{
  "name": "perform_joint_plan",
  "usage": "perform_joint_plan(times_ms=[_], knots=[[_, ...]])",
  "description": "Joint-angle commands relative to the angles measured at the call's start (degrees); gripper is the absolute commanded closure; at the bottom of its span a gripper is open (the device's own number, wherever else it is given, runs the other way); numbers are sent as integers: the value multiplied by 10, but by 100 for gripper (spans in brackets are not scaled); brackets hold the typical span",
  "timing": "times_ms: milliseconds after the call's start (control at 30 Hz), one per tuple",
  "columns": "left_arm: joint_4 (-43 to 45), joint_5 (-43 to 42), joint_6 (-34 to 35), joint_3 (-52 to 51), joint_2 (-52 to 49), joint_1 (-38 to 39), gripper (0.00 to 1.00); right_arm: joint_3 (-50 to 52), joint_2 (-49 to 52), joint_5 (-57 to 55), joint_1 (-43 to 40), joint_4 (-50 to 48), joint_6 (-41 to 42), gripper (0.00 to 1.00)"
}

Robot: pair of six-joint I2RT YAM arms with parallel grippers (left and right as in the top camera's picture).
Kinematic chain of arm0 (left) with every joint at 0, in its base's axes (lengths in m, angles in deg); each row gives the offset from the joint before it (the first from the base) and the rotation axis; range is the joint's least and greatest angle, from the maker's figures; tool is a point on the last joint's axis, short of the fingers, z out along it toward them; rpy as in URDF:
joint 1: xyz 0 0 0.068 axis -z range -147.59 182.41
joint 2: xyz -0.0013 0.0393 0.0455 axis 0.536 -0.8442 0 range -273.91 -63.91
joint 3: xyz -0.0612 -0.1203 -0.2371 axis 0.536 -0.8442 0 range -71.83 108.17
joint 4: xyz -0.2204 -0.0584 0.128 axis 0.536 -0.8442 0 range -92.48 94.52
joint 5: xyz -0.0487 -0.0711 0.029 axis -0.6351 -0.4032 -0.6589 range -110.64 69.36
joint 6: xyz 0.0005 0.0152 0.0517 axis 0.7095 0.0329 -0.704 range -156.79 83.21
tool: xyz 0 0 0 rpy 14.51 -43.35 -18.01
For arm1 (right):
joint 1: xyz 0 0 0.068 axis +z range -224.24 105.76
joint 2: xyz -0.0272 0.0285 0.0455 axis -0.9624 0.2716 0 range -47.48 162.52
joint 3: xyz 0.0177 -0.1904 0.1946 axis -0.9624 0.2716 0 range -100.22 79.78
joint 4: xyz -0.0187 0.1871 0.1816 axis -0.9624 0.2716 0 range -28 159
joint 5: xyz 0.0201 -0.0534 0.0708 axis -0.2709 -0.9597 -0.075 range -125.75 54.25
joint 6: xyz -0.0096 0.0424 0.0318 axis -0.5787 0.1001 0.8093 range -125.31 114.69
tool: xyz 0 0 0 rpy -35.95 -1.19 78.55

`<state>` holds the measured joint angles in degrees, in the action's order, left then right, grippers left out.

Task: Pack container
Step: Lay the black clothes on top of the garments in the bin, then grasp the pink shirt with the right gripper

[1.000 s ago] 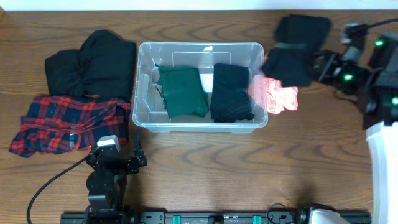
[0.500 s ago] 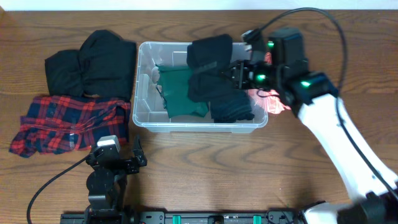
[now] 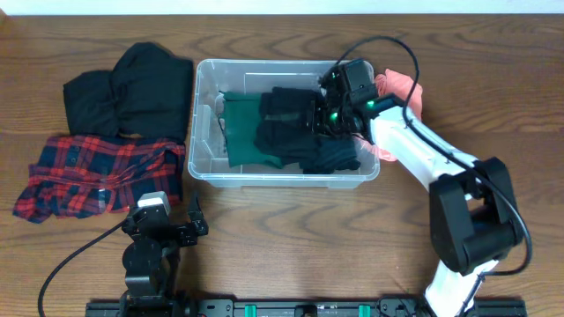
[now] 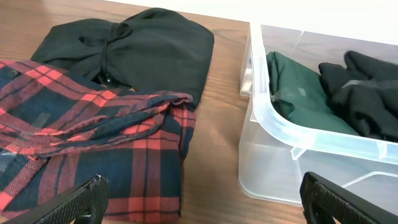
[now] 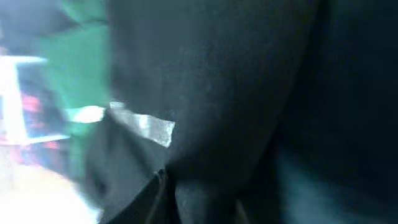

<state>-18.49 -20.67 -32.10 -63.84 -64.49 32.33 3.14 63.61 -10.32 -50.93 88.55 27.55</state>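
Note:
The container (image 3: pixel 282 179), a clear plastic bin, stands at the table's middle and holds a folded green garment (image 3: pixel 240 132) and a folded black one (image 3: pixel 339 158). My right gripper (image 3: pixel 328 113) is down inside the bin, opening on another black garment (image 3: pixel 282 119) that lies over the green and black ones. In the right wrist view this black cloth (image 5: pixel 249 93) fills the frame and hides the fingers; the green garment (image 5: pixel 74 62) shows at left. My left gripper (image 4: pixel 202 199) is open and empty, low over the table between the plaid shirt (image 4: pixel 93 137) and the container (image 4: pixel 298 146).
A red plaid shirt (image 3: pixel 97 172) and a pile of black clothes (image 3: pixel 132 88) lie left of the bin. A pink-red garment (image 3: pixel 401 88) lies at the bin's right end under my right arm. The left arm (image 3: pixel 150 246) sits at the front edge.
My right arm swung from the far right into the bin, carrying the black garment and lowering it onto the clothes inside. The left arm has not moved.

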Motion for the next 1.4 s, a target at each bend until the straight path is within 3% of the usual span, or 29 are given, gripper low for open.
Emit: perform_joint_plan(times_ms=[0, 233, 433, 700, 867, 1033, 1200, 1367], knots=[[-2, 0, 3, -11, 3, 3, 2, -2, 12, -83, 5, 16, -17, 71], [-2, 0, 3, -11, 3, 3, 2, -13, -47, -120, 5, 33, -47, 64], [-2, 0, 3, -11, 3, 3, 2, -17, -179, -134, -15, 70, -64, 36], [-2, 0, 3, -11, 3, 3, 2, -17, -301, -132, -184, 134, -75, 21], [-2, 0, 3, -11, 3, 3, 2, -4, -268, -125, -314, 184, -137, 6], [-2, 0, 3, -11, 3, 3, 2, 18, -173, -66, -371, 186, -194, 5], [-2, 0, 3, -11, 3, 3, 2, 19, -54, 13, -377, 147, -236, 8], [-2, 0, 3, -11, 3, 3, 2, 19, 31, 56, -369, 101, -230, 18]])
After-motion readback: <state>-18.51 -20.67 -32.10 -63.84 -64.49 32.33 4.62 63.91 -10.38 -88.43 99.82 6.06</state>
